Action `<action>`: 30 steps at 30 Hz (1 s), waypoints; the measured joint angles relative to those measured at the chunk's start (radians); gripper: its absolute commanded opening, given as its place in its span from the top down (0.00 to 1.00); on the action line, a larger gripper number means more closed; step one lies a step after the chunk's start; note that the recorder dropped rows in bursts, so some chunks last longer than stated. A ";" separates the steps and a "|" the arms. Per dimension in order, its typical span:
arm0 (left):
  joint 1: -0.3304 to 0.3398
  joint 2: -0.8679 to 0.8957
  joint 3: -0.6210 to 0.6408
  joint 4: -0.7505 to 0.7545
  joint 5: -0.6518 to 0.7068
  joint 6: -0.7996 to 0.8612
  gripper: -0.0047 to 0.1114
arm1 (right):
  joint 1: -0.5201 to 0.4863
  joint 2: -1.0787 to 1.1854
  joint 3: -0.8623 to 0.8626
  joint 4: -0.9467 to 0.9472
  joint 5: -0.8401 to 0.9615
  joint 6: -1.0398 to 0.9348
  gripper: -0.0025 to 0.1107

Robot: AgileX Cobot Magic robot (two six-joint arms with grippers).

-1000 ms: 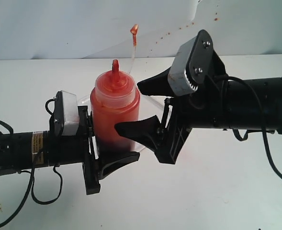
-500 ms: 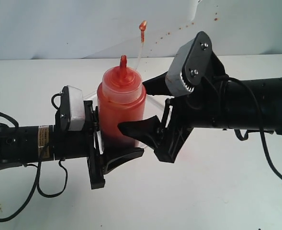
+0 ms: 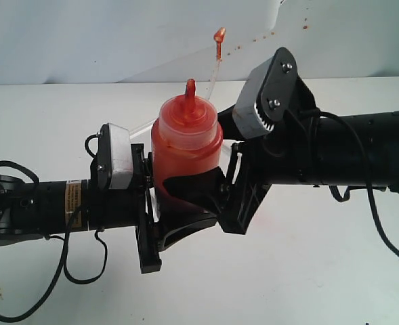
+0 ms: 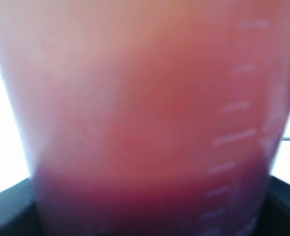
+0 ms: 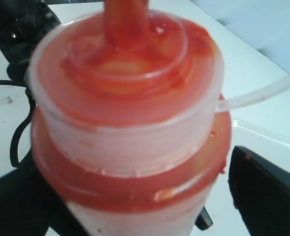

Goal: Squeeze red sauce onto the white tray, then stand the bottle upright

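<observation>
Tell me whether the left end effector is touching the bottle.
Touching. The left wrist view shows the bottle wedged between the left end effector's dark fingers, meeting them at both sides.

Jaws flank the bottle (image 3: 185,145) both sides; its strap (image 3: 213,68) juts above.

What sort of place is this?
Probably a robot test bench, not a kitchen: a left arm and a right arm flank a sauce bottle over a plain white tabletop, with a red-spattered white backdrop behind.
</observation>
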 measured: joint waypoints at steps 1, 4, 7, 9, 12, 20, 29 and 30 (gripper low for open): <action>0.000 0.000 0.000 0.000 0.000 0.000 0.96 | 0.000 0.000 0.000 0.000 0.000 0.000 0.27; 0.000 0.000 0.000 0.000 0.000 0.000 0.96 | 0.000 0.000 0.000 0.000 0.000 0.000 0.27; 0.000 0.000 0.000 0.000 0.000 0.000 0.96 | 0.000 0.000 0.000 0.000 0.000 0.000 0.27; 0.000 0.000 0.000 0.000 0.000 0.000 0.96 | 0.000 0.000 0.000 0.000 0.000 0.000 0.27; 0.000 0.000 0.000 0.000 0.000 0.000 0.96 | 0.000 0.000 0.000 0.000 0.000 0.000 0.27; 0.000 0.000 0.000 0.002 0.000 0.000 0.96 | 0.000 0.000 0.000 0.000 0.000 -0.009 0.27; 0.000 0.000 0.000 0.002 0.000 0.000 0.96 | 0.000 0.003 0.000 0.000 0.001 -0.012 0.27; 0.000 0.000 0.000 0.002 0.000 0.000 0.96 | 0.000 0.005 0.000 0.000 0.002 -0.012 0.27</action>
